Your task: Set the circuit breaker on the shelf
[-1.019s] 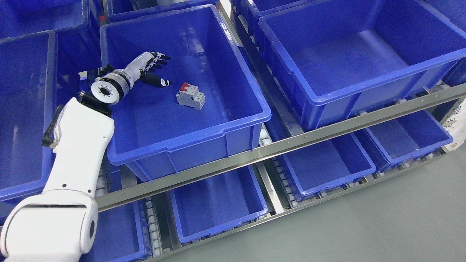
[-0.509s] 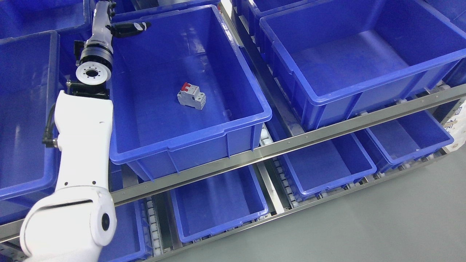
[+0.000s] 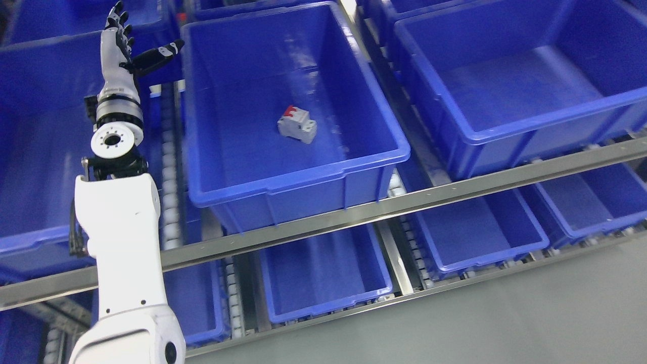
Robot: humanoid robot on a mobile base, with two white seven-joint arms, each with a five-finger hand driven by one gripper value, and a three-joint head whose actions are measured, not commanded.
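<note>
A grey circuit breaker (image 3: 297, 125) with a red switch lies on the floor of a blue bin (image 3: 298, 174) on the upper shelf level. My left hand (image 3: 132, 41) is raised outside the bin, to the left of its far left corner, with fingers spread and thumb out, holding nothing. It is well apart from the breaker. My white left forearm (image 3: 121, 227) rises from the lower left. The right arm is out of view.
Another large blue bin (image 3: 505, 131) stands to the right and one (image 3: 30, 237) to the left. A steel shelf rail (image 3: 455, 187) runs across the front. Smaller blue bins (image 3: 323, 308) sit on the lower level. Grey floor (image 3: 505, 323) lies at the lower right.
My left hand has withdrawn out of the bin, up and to the left, leaving the breaker lying inside. The whole picture has shifted right, so the camera moved.
</note>
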